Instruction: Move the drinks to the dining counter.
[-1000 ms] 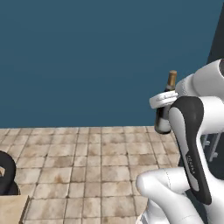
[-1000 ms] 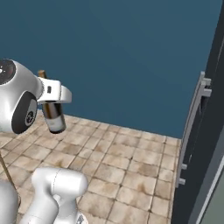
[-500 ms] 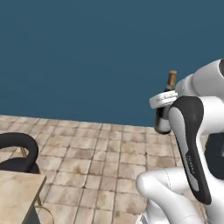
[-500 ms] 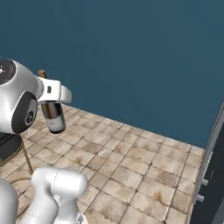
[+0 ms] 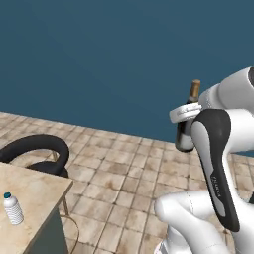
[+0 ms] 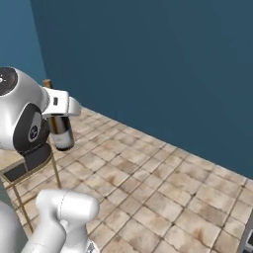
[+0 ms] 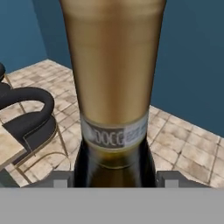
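The dark wine bottle (image 5: 184, 130) with its tan neck (image 7: 113, 61) hangs upright in the air, high above the tiled floor. My gripper (image 5: 184, 113) is shut on it just below the neck; in the hand view the fingers (image 7: 60, 180) sit on either side of the bottle's shoulder. The bottle (image 6: 60, 132) also hangs under the white hand in the right base view. The white water bottle (image 5: 13, 209) with a teal cap stands upright on the beige marble dining counter (image 5: 37, 191) at lower left, well apart from the gripper.
A black round stool (image 5: 38, 150) stands at the counter's far corner, and the stool (image 6: 32, 159) shows on thin legs below the arm in the right base view. Tan tiled floor (image 5: 124, 173) runs to a dark blue wall (image 5: 99, 59).
Both base views have swung with the base: the stool, the counter corner and the water bottle have come in at the left, and the dark panel at the right has gone. The hand keeps the wine bottle.
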